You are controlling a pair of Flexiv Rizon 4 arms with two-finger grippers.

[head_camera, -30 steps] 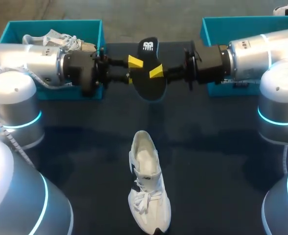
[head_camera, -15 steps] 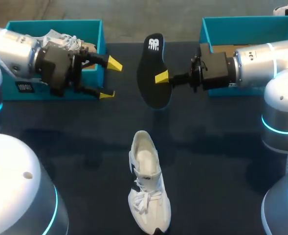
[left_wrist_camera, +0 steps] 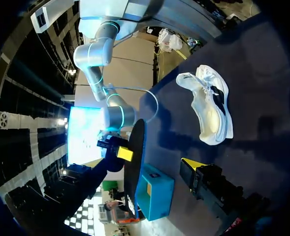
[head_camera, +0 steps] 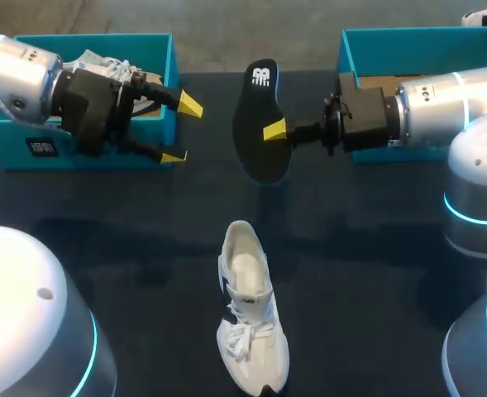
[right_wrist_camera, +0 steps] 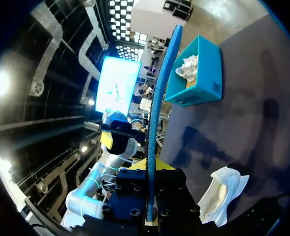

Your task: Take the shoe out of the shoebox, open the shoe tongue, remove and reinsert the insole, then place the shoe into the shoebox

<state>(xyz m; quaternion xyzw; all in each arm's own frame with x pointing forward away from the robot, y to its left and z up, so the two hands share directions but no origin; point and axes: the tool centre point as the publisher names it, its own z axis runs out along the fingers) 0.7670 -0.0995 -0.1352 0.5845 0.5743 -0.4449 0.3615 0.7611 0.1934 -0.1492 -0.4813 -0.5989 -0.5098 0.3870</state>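
my right fingers (head_camera: 274, 130) pinch the flat black foam insole (head_camera: 260, 124), held roughly level above the dark tabletop (head_camera: 375, 248). my left fingers (head_camera: 190, 105) spread wide, just beside the teal cardboard shoebox (head_camera: 94, 38). white mesh sneaker (head_camera: 250, 318) sits upright on tabletop, apart from both.

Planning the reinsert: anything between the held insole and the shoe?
Nothing; head view shows only bare table between the insole and the white shoe.

Dim light leaves soft shadows on the dark table (head_camera: 375, 273), while the white shoe (head_camera: 251, 322) shows bright.
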